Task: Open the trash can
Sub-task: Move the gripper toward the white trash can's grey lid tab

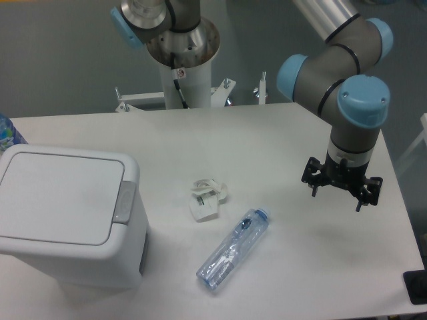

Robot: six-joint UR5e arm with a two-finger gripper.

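- Since the flat hinged lid (57, 197) lies flush on the large white plastic rectangular trash can with rounded corners (73, 220), I judge that the task is not started: the can is closed.
- This trash can stands at the left front part of the white table (220, 143), and its grey push-button latch (124, 203) sits on the lid edge that faces the middle of the table.
- The black two-finger gripper (341, 190) hangs above the right side of the table, well apart from the can, and it touches nothing. It holds no object, but from this view I cannot tell if the fingers are spread or closed.
- What is left, in my judgement, is everything: the arm must cross the table to the can, come down on the grey latch and press it so the lid can rise.
- Between the gripper and the can lie a clear plastic bottle with a blue cap (232, 250), on its side, and just beside it a small crumpled white paper piece (207, 198).
- The table surface is plain, white and matt. Behind it there is a grey wall, and the white pedestal (187, 77) of the arm stands at the far edge.
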